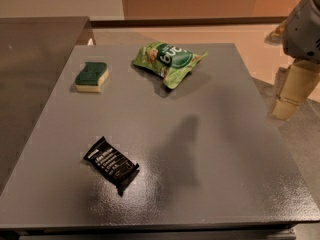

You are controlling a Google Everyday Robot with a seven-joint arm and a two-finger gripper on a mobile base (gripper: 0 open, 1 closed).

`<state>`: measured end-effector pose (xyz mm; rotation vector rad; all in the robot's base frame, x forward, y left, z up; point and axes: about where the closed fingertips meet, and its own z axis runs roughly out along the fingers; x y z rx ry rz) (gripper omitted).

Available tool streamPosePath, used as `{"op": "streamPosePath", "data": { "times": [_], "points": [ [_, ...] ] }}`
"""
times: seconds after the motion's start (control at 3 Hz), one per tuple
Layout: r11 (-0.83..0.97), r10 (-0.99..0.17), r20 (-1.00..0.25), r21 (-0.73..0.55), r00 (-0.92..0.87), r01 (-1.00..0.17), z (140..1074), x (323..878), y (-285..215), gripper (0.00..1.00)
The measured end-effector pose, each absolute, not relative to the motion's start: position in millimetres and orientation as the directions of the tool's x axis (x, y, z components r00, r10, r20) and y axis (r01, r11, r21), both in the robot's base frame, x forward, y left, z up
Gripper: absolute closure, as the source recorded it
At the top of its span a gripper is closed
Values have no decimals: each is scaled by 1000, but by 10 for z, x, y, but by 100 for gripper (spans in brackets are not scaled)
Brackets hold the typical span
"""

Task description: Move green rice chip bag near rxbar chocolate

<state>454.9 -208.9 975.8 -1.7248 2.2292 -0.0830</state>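
Green rice chip bag (168, 61) sits far back on the table (230, 184), well apart from the rxbar chocolate (111, 164) near the front. Light, crinkly, probably slippery, so we'd pinch a crimped end. Gripper (287, 101) hangs off the table's right side; it is fully open.

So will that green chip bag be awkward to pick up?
Probably floppy: the bag looks crinkled and puffy, so it may crumple when squeezed. Likely light, sliding easily on the smooth table. The tool hangs beside the table's right edge.

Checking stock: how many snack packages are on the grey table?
2. The green rice chip bag lies at the far middle of the table; the rxbar chocolate lies front left. None look hidden. The tool hangs beyond its right edge.
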Motion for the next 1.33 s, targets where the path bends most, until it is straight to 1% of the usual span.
{"op": "streamPosePath", "data": {
  "times": [0.33,1.0,1.33],
  "points": [
    [284,-943,-245,-238,-226,-929,9733,4889,-1915,0],
    [316,-919,-321,-254,-228,-914,9614,5743,-1358,0],
    [338,-910,-335,-254,-246,-906,9469,6107,-1079,0]
  ]
}}
